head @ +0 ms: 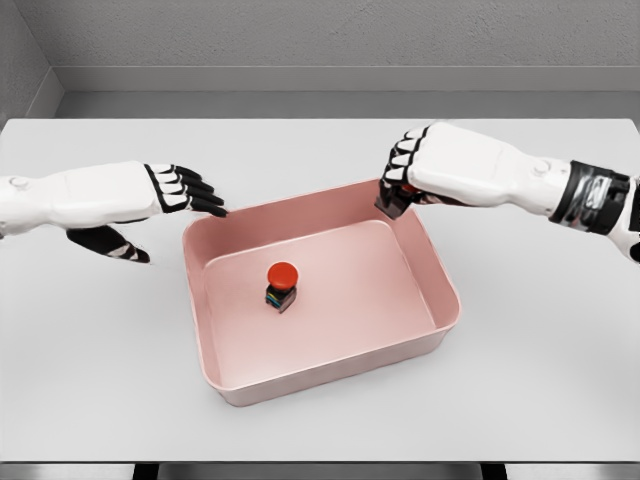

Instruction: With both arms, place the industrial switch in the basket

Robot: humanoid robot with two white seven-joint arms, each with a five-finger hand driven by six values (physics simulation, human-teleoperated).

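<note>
An industrial switch (281, 285), a small dark block with a round red button on top, stands upright on the floor of the pink basket (440, 285), left of its middle. My left hand (185, 190) hovers just outside the basket's far left corner, fingers stretched flat and holding nothing. At the basket's far right corner is my right hand (400, 175), its fingers curled downward over the rim holding a second switch. Both hands are clear of the switch in the basket.
The basket lies slightly rotated on a light grey table (90, 350). A grey wall runs behind the table's far edge. The table's front edge is at the bottom of the picture.
</note>
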